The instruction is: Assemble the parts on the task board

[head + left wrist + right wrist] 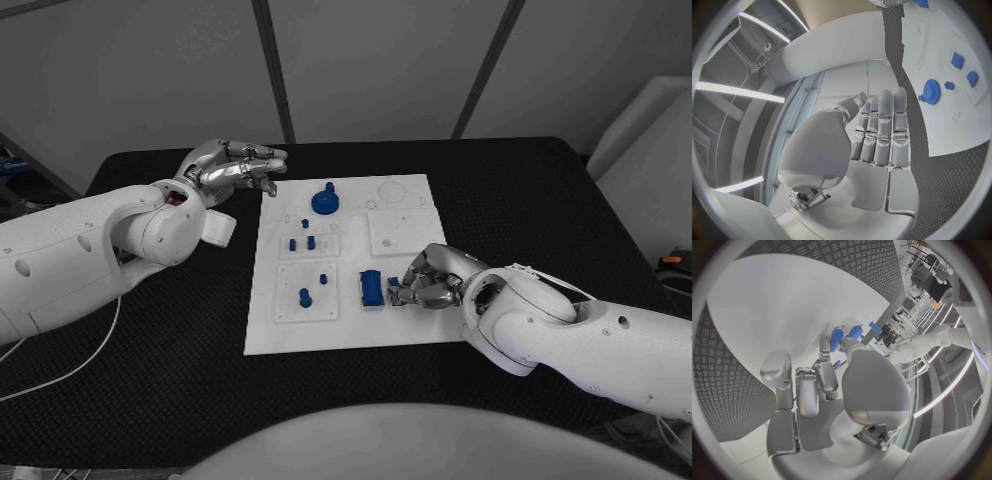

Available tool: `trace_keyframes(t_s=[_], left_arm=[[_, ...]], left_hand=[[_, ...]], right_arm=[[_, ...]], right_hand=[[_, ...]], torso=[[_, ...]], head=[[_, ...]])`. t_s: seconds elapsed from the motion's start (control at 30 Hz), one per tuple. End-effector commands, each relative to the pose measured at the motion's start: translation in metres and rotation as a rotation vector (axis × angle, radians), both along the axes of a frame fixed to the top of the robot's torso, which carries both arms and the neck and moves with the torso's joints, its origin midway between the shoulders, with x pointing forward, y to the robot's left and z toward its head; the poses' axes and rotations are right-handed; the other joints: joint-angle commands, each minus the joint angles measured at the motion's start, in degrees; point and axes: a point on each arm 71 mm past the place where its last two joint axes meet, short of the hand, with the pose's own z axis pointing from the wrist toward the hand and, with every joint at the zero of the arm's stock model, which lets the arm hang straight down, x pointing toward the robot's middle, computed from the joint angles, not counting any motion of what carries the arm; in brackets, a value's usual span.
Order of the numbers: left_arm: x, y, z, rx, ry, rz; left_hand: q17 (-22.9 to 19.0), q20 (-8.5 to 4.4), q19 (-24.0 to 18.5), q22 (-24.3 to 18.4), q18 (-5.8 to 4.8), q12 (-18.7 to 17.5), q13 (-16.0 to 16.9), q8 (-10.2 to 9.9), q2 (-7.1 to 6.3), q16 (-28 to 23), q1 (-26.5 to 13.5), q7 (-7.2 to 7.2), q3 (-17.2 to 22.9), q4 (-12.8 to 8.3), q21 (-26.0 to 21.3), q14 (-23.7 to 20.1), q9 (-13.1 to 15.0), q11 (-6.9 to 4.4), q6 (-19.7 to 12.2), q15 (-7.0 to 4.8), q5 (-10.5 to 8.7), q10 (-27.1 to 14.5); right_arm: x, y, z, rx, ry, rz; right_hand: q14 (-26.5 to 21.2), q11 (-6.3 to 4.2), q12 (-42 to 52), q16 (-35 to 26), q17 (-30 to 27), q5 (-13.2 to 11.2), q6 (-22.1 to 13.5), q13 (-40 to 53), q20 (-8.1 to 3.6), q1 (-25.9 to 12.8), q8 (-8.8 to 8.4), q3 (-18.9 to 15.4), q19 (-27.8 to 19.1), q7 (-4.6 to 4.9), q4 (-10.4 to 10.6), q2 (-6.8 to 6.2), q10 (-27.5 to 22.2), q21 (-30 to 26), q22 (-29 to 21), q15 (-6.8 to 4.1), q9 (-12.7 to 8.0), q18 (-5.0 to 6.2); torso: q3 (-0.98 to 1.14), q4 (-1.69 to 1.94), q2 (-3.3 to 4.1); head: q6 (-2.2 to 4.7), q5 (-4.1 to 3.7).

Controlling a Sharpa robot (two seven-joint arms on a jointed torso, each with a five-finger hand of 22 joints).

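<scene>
The white task board [411,320] lies in the middle of the black table. On it stand a blue gear [326,203], several small blue pegs [304,296] and a blue rectangular block [371,288]. My right hand [427,280] hovers over the board's right side, right beside the block, fingers curled in. A small blue part [392,291] sits at its fingertips; the same small blue part [836,364] looks pinched between thumb and finger. My left hand [231,168] hangs above the table off the board's far left corner, fingers loosely bent, holding nothing. The gear [932,90] lies beyond its fingers [882,130].
Raised white square plates [400,230] sit on both halves of the board. Black table surface [159,380] stretches to both sides of the board. A white box [649,150] stands past the table's right edge, and a white cable [72,370] trails at the left.
</scene>
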Motion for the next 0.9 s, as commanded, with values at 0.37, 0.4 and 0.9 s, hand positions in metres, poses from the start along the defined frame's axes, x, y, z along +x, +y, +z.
trace_keyframes(t_s=[0.37, 0.4, 0.9], left_arm=[[-0.0004, -0.0017, 0.0009, -0.007, 0.004, -0.016], [-0.0004, -0.0017, 0.0009, -0.007, 0.004, -0.016], [-0.0001, -0.0013, 0.0005, -0.006, 0.006, -0.017]], left_hand=[[-0.1, 0.08, -0.2, -0.1, -0.94, 0.3, -0.1, -0.2, 0.55, -0.3, 0.0, 0.08, -0.2, -0.1, -0.2, -0.4, -0.1, 0.05, -0.5, 0.2, -0.11, -0.6], [-0.1, 0.08, -0.2, -0.1, -0.94, 0.3, -0.1, -0.2, 0.55, -0.3, 0.0, 0.08, -0.2, -0.1, -0.2, -0.4, -0.1, 0.05, -0.6, 0.21, -0.11, -0.6], [-0.1, 0.09, -0.2, -0.1, -0.95, 0.3, -0.1, -0.2, 0.6, -0.3, -0.1, 0.1, -0.2, -0.1, -0.2, -0.4, -0.1, 0.06, -0.6, 0.22, -0.11, -0.6]], right_arm=[[-0.0013, 0.0035, 0.0, -0.015, 0.003, 0.015], [-0.0013, 0.0037, 0.0002, -0.014, 0.002, 0.016], [-0.0039, 0.0057, 0.0041, 0.008, -0.018, 0.026]], right_hand=[[5.7, 0.06, 0.9, 0.3, 13.8, 0.4, 0.2, 0.8, -0.1, -4.2, 0.84, -4.2, 0.3, 0.01, 0.2, 0.56, 0.7, 0.3, 0.1, -0.41, 0.7, -0.42], [5.7, 0.06, 0.9, 0.3, 13.8, 0.2, 0.2, 0.9, -0.09, -4.6, 0.89, -4.6, 0.3, 0.01, 0.2, 0.67, 0.7, 0.3, 0.2, -0.4, 0.7, -0.42], [5.7, -0.02, 1.4, 0.3, 14.0, -4.9, -0.1, 1.6, -0.09, -8.6, 1.51, -10.7, 0.4, -0.15, 0.3, 2.73, 1.0, 0.3, 0.4, -0.46, 1.2, -0.43]], torso=[[0.01, -0.01, 0.0], [0.01, -0.01, 0.0], [0.04, -0.05, -0.01]], head=[[-0.03, 0.01], [-0.03, 0.01], [0.03, -0.1]])
